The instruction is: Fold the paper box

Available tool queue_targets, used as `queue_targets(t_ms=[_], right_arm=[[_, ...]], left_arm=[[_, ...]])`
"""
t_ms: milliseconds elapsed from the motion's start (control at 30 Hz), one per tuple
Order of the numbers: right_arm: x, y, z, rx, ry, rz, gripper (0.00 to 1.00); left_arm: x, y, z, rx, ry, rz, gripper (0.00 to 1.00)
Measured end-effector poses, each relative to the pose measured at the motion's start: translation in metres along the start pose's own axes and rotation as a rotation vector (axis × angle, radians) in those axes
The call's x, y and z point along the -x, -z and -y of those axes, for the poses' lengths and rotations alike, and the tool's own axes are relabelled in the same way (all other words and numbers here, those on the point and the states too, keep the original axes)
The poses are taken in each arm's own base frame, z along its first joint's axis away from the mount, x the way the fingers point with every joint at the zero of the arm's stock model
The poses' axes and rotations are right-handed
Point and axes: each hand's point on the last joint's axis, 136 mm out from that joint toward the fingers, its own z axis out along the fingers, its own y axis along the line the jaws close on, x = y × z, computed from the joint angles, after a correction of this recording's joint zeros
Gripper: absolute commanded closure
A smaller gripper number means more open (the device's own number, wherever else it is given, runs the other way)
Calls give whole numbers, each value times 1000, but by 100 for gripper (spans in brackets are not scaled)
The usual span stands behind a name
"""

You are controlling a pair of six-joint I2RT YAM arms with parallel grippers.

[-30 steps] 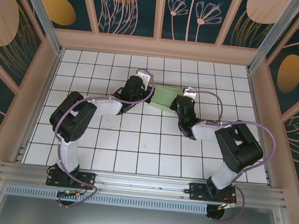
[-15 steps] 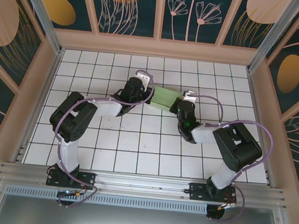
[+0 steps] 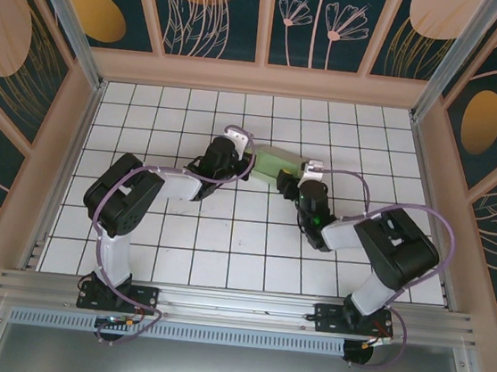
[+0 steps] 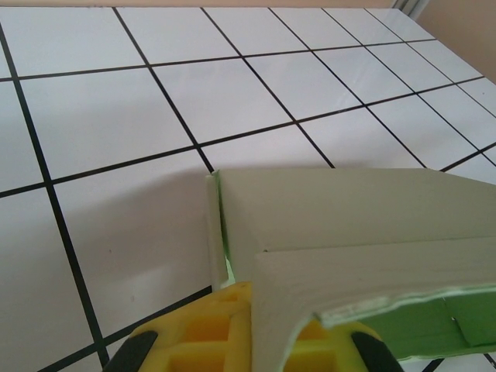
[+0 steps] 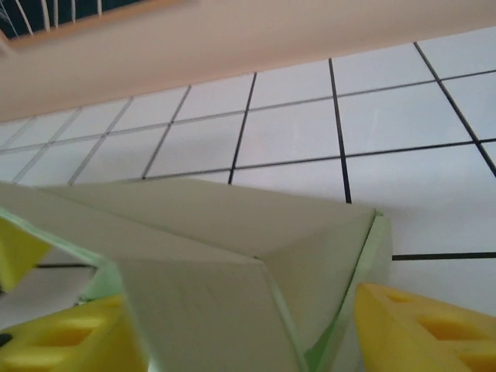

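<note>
1. White tiled table (image 3: 251, 240) with black grid lines lies beneath both pincers; a peach-coloured frame wall (image 3: 261, 80) runs beyond them.
2. The pale mint-green card paper box (image 3: 276, 164), partly folded, spans the gap between the two pincers.
3. The left pincer (image 4: 248, 341) is clamped tight on the box's left end, which juts out ahead of its yellow fingers (image 4: 209, 325).
4. The right pincer (image 5: 232, 325) stands wide apart, the box's other end between its fingers; contact is unclear.

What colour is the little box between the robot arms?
The paper box is pale mint green, clearest in the top external view.
</note>
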Motion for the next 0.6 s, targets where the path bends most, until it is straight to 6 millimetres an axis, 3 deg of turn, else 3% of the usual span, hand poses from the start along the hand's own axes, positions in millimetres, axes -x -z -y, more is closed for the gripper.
queue_targets(t_ms=[333,500,600], right_arm=[[81,43,1,41,4,197,18],[105,23,23,-21,-42,133,18],[114,5,22,-27,-57,78,18]], left_arm=[[0,0,0,-1,-1,-1,93],[-1,0,2,-8,-1,-3,88],[-1,0,2,-9,-1,-3,81]])
